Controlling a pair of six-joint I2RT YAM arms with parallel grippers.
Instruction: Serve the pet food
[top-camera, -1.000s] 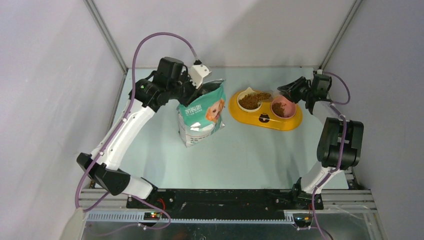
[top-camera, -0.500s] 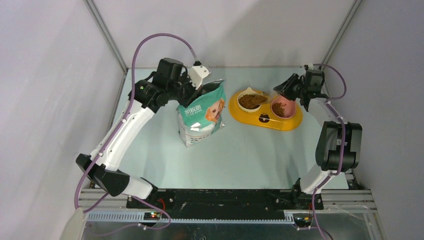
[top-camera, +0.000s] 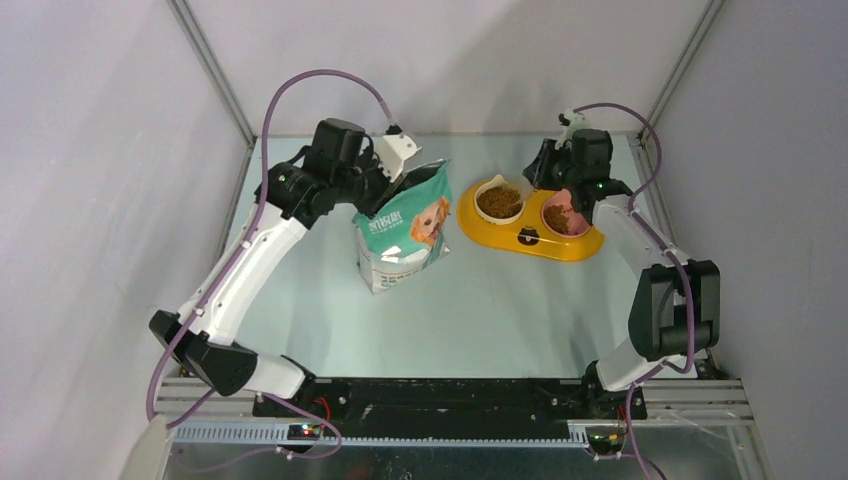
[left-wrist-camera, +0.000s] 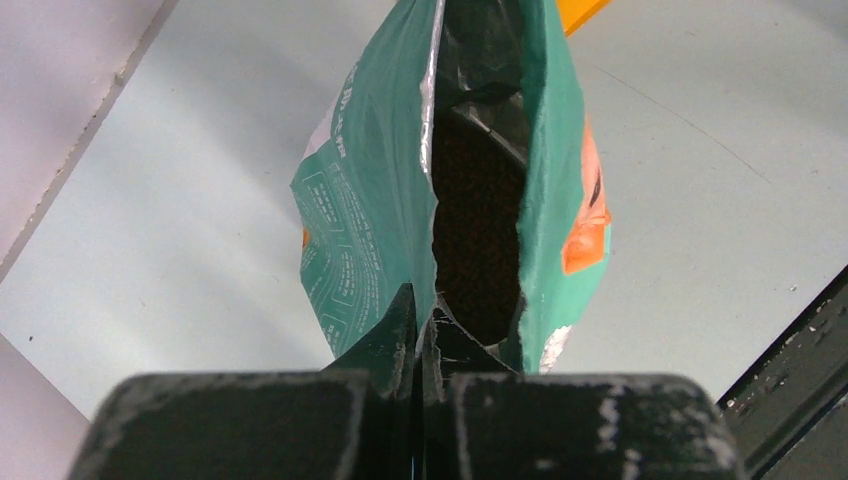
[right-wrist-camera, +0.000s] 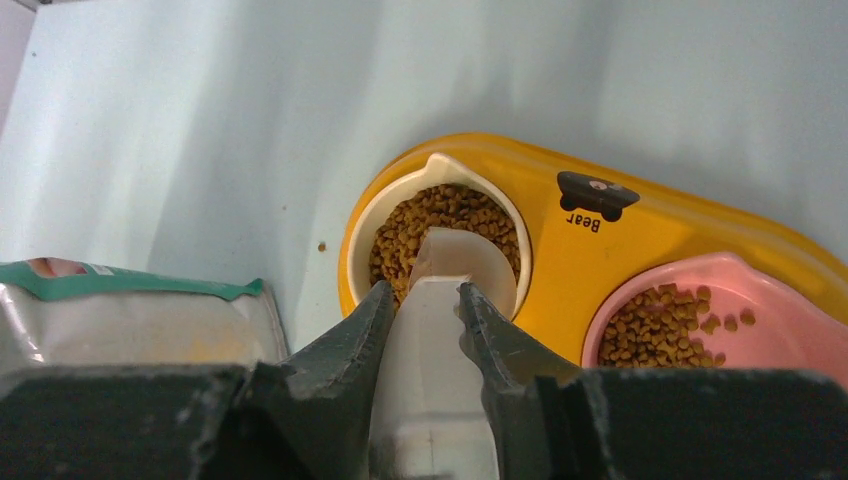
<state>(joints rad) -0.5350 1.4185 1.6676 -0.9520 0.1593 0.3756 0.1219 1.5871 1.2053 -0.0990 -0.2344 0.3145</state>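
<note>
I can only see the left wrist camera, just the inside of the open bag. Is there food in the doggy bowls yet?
Observer: Yes, both bowls of the yellow feeder hold kibble; the white bowl is fuller than the pink bowl.
Operator: What's the other arm doing?
Observer: The right gripper holds a clear scoop, its tip over the white bowl.
Operator: Did any spill?
Observer: One pellet lies on the table, between the bag and the feeder.

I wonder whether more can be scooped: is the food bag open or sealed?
Open: the bag gapes at its torn top, showing dark kibble inside.
</note>
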